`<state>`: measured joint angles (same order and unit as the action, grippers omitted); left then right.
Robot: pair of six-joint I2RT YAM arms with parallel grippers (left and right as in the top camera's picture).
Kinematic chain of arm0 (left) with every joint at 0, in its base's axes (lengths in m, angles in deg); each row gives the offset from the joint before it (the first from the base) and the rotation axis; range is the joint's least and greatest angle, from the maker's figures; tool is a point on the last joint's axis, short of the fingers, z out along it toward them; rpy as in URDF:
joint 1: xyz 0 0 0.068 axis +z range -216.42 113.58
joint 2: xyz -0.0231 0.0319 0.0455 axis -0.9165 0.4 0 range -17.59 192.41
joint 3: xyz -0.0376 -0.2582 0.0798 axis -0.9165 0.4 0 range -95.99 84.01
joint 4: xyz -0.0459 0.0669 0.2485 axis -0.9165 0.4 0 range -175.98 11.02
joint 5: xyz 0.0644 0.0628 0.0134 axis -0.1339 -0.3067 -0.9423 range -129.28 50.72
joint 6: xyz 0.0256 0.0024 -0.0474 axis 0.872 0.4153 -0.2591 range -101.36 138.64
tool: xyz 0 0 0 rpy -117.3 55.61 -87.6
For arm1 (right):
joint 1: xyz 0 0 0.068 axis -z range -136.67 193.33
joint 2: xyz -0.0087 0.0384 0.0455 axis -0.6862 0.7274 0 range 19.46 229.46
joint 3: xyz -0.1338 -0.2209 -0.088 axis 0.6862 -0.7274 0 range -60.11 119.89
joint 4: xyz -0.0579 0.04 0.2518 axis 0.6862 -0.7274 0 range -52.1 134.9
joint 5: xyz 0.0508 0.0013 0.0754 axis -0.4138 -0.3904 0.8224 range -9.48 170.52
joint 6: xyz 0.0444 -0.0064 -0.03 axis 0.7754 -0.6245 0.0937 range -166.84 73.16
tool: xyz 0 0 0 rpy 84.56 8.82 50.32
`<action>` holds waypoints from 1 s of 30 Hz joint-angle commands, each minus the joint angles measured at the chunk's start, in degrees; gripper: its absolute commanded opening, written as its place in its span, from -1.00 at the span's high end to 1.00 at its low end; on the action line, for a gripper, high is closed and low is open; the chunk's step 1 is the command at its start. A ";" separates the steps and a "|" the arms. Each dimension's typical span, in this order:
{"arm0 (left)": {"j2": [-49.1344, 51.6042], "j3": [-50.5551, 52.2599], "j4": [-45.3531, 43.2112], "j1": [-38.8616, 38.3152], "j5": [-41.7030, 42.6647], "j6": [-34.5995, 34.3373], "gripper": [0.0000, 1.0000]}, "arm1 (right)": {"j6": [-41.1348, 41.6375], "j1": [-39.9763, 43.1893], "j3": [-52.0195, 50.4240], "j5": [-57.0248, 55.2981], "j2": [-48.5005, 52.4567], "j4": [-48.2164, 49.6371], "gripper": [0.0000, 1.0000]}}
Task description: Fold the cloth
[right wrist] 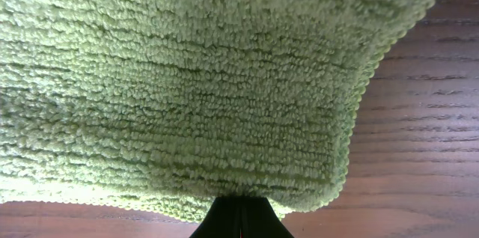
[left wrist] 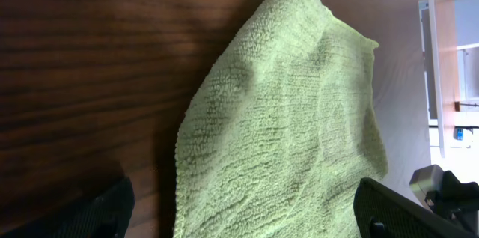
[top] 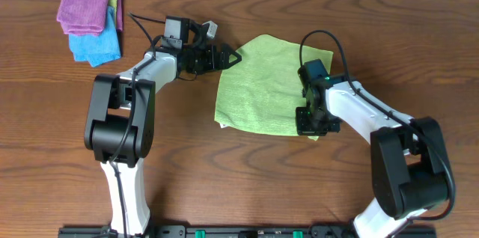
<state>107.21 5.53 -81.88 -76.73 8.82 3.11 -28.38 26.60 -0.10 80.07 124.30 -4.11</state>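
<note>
Light yellow-green cloth (top: 262, 88), spread open near the middle of the tabletop (top: 45, 156), turned a little askew, one corner pointing at the far edge. Mostly flat, with a soft ridge toward that far corner, seen in the left wrist view as a raised fold.

Near-right corner clamped in the right gripper (top: 314, 122): fingers pressed together on the hem, a small tip of fabric sticking out on their near side. In the right wrist view, looped pile filling nearly the whole picture, stitched hem curving down to the closed dark fingertips (right wrist: 239, 221) at the bottom edge, bare wood to the right and below.

Left gripper (top: 230, 55) just beside the far-left edge of the cloth, close to the far corner, spread wide and grasping nothing. In the left wrist view, two black fingers (left wrist: 105, 208) at the lower corners of the picture, well apart, the cloth between and ahead of them; whether touching the fabric, impossible to tell.

At the far-left corner of the tabletop, a small pile: purple cloth (top: 86, 7) on top, blue cloth (top: 96, 45) beneath it and sticking out toward the near side, a sliver of yellow-green at the pile's right edge. Well apart from both grippers.
</note>
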 commanded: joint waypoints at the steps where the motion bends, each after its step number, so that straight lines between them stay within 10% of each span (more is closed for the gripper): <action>1: 1.38 -0.37 0.24 -0.02 2.45 0.63 -0.91 | 0.79 0.81 -0.94 -1.40 1.57 2.10 0.97; 30: 11.63 -0.39 -17.84 -0.26 19.78 -22.16 -0.91 | 0.79 0.79 -0.92 1.20 1.57 2.34 0.97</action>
<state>115.58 4.42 -100.96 -76.77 26.81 -16.80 -28.36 26.71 -0.10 80.73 124.28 -3.96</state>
